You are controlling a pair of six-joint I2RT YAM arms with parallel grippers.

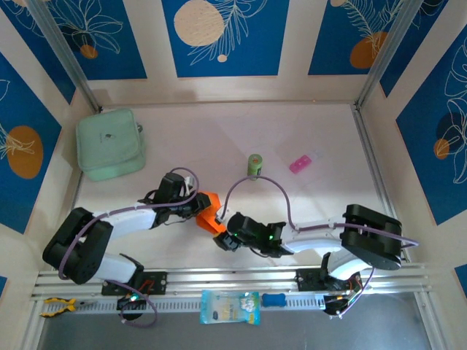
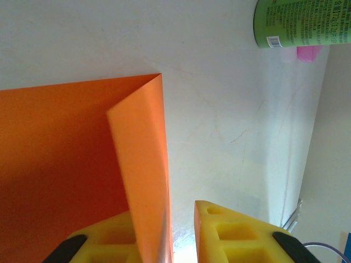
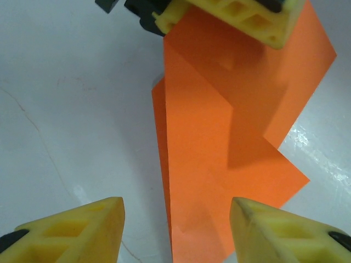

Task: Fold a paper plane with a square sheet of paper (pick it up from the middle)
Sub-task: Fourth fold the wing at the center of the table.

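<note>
Starting from the thin, bright orange square sheet of paper, you find it part-folded into an angular shape, flat on the white counter between the two sets of jaws. In the right wrist view its long fold runs from the right jaws away toward the left jaws. One raised flap stands between the left jaws, which are slightly parted. The flap sits close against one yellow finger with a gap beside the other, so nothing is clamped. The right jaws hang spread wide over the sheet's near end, holding nothing. The left arm reaches in low from the left, and the right arm lies bent, pointing leftward. The left jaws look better placed for your next crease.
</note>
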